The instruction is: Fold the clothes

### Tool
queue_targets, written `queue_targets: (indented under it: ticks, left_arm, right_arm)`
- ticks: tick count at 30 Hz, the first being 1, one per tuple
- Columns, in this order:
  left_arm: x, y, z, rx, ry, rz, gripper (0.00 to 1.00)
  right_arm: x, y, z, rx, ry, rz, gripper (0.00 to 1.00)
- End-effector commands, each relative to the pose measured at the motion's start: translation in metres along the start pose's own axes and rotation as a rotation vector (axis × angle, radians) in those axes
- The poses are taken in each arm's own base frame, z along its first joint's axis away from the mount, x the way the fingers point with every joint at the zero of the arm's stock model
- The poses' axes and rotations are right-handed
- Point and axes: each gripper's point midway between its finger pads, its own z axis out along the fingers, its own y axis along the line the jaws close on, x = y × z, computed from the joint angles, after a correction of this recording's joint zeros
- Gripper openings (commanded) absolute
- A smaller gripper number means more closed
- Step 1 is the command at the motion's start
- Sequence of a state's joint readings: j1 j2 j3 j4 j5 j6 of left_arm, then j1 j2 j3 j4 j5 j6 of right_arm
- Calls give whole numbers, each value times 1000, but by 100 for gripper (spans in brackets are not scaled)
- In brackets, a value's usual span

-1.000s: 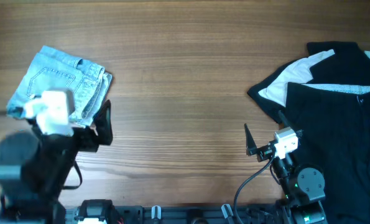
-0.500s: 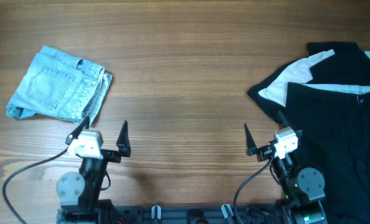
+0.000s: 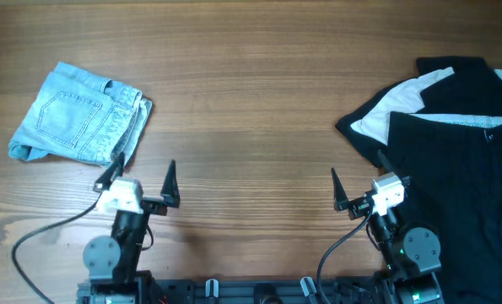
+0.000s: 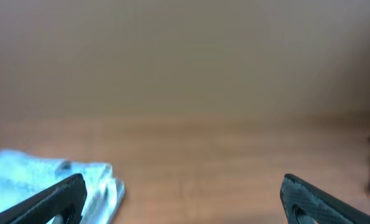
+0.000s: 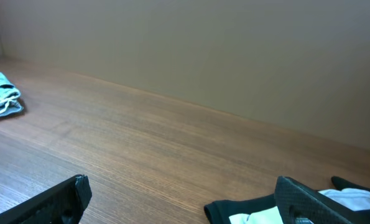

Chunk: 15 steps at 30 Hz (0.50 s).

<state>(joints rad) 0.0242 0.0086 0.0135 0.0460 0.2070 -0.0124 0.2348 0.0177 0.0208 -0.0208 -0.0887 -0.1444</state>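
A wooden table point(image 3: 251, 93) fills the overhead view, seen from above with the two robot arms mounted along its near edge. The largest item is a black garment with white panels point(image 3: 461, 160), spread against the right edge and running out of view there. A pair of light blue denim shorts point(image 3: 78, 114) lies folded into a compact bundle near the left edge, toward the far left corner, one stitched back pocket facing up. The left gripper point(image 3: 143, 167) is held well above the table by the near edge, just nearer than the shorts and apart from them, its two dark fingers spread wide with nothing between them. The right gripper point(image 3: 356, 165) sits by the near edge beside the black garment's near corner, fingers likewise spread and holding nothing. The left wrist camera shows the shorts point(image 4: 48, 180) low at its left.
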Motion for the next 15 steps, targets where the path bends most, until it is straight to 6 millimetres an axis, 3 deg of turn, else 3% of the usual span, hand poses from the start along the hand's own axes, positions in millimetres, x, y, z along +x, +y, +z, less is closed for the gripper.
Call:
queue_targets:
  ticks: [1,2,15]
  left_arm:
    - [21,-2,-1,10,75,-11,100]
    - [28,0,-1,0,106,-18,100]
    - [28,0,-1,1,106,-17,100]
  right_arm:
    - [0,1,0,-8,-5,-13,100]
    - [0,1,0,-8,-4,-13,100]
    - [1,1,0,-8,-1,-12,100]
